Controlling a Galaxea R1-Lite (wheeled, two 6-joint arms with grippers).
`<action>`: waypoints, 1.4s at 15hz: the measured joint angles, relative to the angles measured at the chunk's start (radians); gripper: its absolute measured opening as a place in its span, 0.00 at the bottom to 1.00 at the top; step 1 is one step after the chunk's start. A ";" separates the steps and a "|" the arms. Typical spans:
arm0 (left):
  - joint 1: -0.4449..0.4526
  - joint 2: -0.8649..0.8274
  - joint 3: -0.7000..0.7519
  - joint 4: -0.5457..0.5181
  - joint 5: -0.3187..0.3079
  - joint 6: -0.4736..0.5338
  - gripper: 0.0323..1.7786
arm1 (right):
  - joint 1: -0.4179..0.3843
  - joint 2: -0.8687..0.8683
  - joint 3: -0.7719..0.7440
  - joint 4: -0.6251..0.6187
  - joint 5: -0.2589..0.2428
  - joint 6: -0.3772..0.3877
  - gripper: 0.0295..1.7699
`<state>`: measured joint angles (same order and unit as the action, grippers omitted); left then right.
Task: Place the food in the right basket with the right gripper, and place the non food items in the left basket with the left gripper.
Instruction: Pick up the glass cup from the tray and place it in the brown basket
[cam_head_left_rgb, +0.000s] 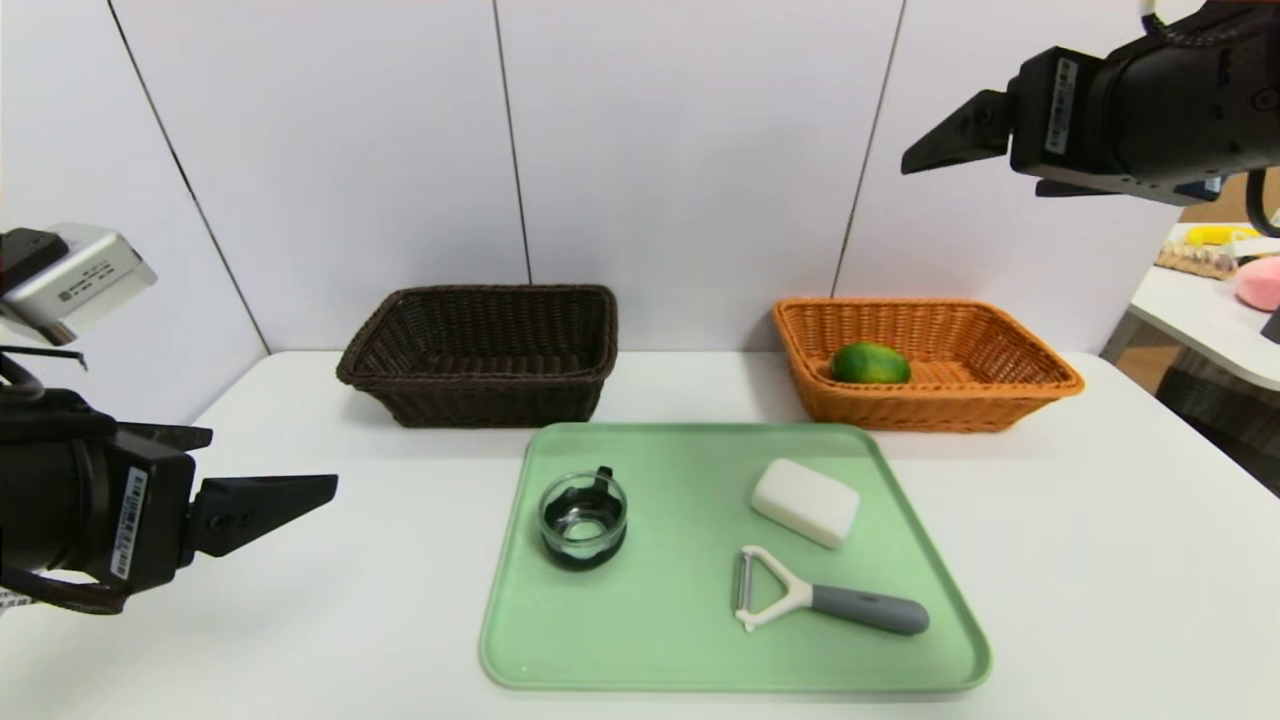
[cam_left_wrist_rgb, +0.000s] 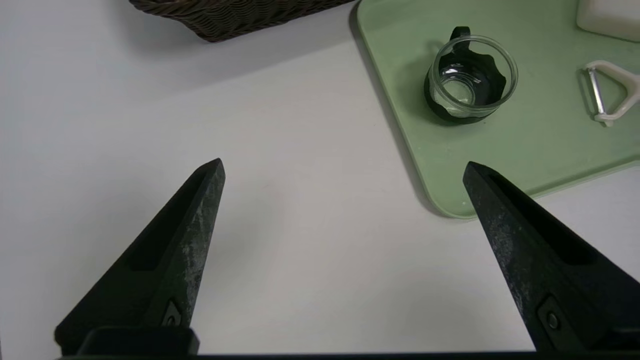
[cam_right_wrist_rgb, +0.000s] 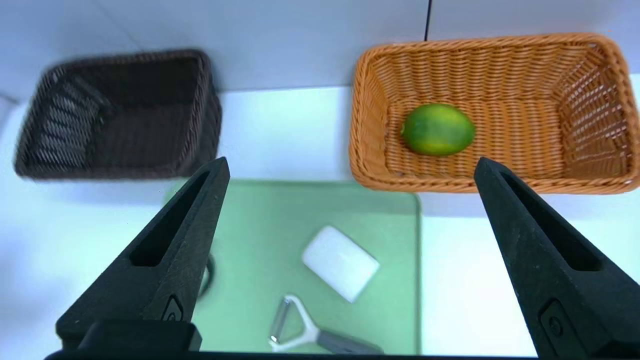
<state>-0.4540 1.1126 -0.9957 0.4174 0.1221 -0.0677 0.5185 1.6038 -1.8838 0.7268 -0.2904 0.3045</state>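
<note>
Left tool (cam_left_wrist_rgb: 344, 167) spread beside tray (cam_head_left_rgb: 660, 640); risked tipping glass cup (cam_head_left_rgb: 584, 520) through off-centre pinch. Right tool (cam_right_wrist_rgb: 351, 165) spread, raised.

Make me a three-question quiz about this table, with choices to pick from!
1. Where is the green fruit?
A. on the tray
B. in the orange basket
C. in the dark basket

2. How many things lie on the green tray?
A. one
B. three
C. five

3. How is the left gripper?
A. open and empty
B. shut on the cup
C. shut on the peeler

Answers: 1 B, the fruit sits inside the orange basket. 2 B, cup, peeler and white block. 3 A, its fingers stand wide apart above the table.
</note>
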 joint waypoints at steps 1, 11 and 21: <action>-0.022 -0.001 0.003 -0.007 0.001 -0.006 0.95 | 0.019 -0.020 0.013 -0.003 -0.001 -0.031 0.96; -0.153 0.059 0.060 -0.183 -0.001 -0.034 0.95 | 0.108 -0.079 0.031 -0.054 0.010 -0.102 0.96; -0.203 0.213 -0.010 -0.189 0.000 -0.077 0.95 | 0.131 -0.183 0.144 -0.052 0.009 -0.104 0.96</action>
<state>-0.6566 1.3253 -1.0060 0.2285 0.1217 -0.1443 0.6494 1.4206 -1.7396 0.6749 -0.2817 0.2006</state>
